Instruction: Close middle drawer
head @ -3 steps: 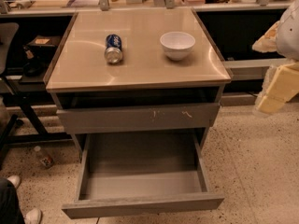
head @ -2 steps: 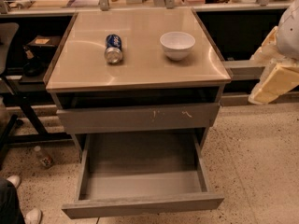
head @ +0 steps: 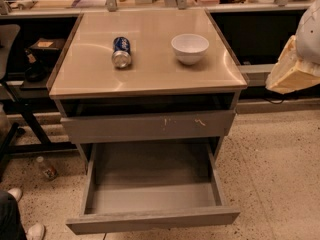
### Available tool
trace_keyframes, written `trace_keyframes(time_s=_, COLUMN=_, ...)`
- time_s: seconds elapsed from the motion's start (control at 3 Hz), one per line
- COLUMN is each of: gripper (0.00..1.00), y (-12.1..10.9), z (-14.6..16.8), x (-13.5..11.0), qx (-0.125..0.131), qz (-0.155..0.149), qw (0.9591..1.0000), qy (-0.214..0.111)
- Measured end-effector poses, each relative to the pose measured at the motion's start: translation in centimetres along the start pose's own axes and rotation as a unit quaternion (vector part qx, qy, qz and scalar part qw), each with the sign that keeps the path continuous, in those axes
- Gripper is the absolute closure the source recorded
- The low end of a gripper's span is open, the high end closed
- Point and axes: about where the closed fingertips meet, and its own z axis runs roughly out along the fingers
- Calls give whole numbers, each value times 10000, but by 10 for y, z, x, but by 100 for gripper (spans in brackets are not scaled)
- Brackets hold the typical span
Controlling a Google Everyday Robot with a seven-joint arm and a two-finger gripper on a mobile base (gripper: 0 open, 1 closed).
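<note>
Middle drawer (head: 152, 219): fully extended, unmoved. Pincer (head: 292, 69): right edge, height unchanged, well apart from drawer; grip state cannot tell. Closing unstarted.

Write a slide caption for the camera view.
Wide grey handle-less middle drawer stands pulled out and empty; the robot's gripper hangs at the right, apart from the beige-topped cabinet.

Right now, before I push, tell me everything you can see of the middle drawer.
The middle drawer stands pulled far out toward the camera, below the scratched drawer front. It is matte grey, perhaps painted metal or laminate: a plain front panel with no handle, two side walls and a flat floor. The box is deep and looks empty, and it sits level. Nothing touches it; the gripper hangs higher up to the right, apart from it.
</note>
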Motion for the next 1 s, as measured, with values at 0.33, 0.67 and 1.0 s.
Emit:
trace_keyframes(time_s=0.33, gripper=100, y=0, z=-3, x=1, qx=54, qz=-30, qw=10000, qy=28)
trace_keyframes(time_s=0.67, gripper=100, y=19, z=9, x=20, qx=22, qz=-95, qw=9994, qy=345)
trace_keyframes(time_s=1.0, gripper=100, y=54, z=49, x=58, qx=-290, qz=-78, qw=9975, qy=647)
